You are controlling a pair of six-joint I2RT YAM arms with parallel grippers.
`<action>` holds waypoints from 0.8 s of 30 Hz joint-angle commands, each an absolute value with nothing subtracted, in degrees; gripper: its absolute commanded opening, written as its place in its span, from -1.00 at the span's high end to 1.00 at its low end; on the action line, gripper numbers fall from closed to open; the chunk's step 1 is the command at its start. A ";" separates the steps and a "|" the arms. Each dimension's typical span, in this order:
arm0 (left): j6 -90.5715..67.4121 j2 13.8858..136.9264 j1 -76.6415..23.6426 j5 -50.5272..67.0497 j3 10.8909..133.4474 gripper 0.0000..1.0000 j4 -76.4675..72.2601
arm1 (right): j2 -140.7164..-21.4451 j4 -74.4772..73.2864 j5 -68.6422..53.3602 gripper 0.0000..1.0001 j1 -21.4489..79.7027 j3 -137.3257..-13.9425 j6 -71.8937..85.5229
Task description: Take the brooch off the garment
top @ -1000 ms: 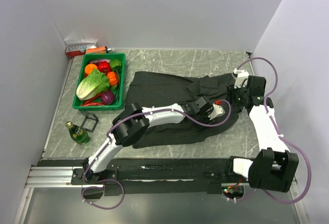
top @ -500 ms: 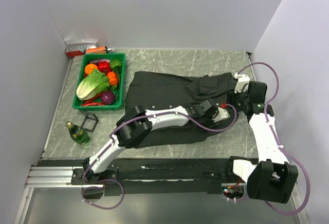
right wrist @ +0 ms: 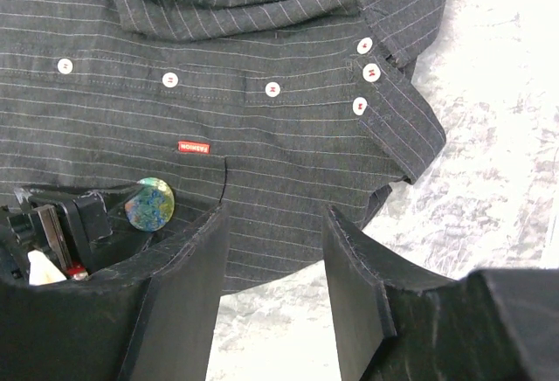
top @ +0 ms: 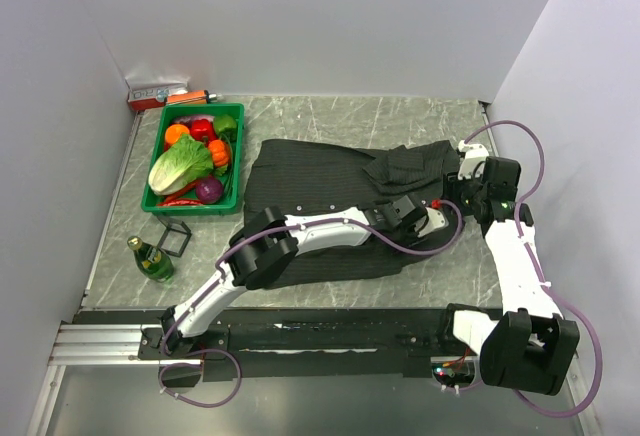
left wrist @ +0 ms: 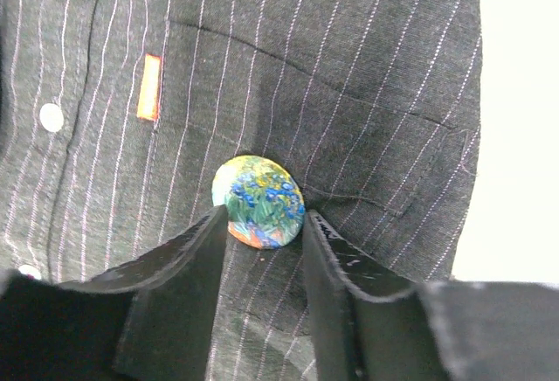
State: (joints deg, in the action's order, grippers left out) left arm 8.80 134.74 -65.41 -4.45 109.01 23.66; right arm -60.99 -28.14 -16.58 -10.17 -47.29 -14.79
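The garment (top: pixel 320 171) is a dark pinstriped shirt spread on the table; it also shows in the left wrist view (left wrist: pixel 349 75) and the right wrist view (right wrist: pixel 288 40). The brooch (left wrist: pixel 258 199) is a small round badge painted blue, green and orange, pinned below a chest pocket; it also shows in the right wrist view (right wrist: pixel 150 205). My left gripper (left wrist: pixel 264 219) is open, its fingertips on either side of the brooch's lower edge. In the top view my left gripper (top: pixel 408 214) hides the brooch. My right gripper (right wrist: pixel 275 215) is open and empty above the shirt's hem, just right of the left gripper (right wrist: pixel 70 219).
A small red label (right wrist: pixel 195 147) and pale buttons (right wrist: pixel 272 89) are on the shirt near the brooch. A green crate of vegetables (top: pixel 194 159) stands at the back left, with a green bottle (top: pixel 150 259) and a small black frame (top: pixel 177 238) in front of it. Walls close in on both sides.
Over the last second my left gripper moved slightly right along the shirt and my right arm drew back a little. Nothing visible changed in the last half second.
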 commanded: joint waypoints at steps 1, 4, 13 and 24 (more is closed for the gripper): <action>1.68 131.84 -64.16 -4.40 110.66 0.12 22.15 | -60.12 -28.04 -18.46 -0.08 -9.93 -46.06 -14.59; 0.44 133.06 -63.81 -2.99 112.06 0.14 23.46 | -60.12 -28.04 -18.19 -0.08 -9.93 -45.88 -14.85; 2.20 133.59 -62.85 -6.23 113.73 0.17 22.50 | -60.47 -28.39 -18.46 -0.08 -9.93 -45.97 -14.24; -4.21 129.03 -59.94 -0.44 110.57 0.14 23.99 | -62.22 -28.13 -19.60 -0.08 -10.02 -45.44 -14.06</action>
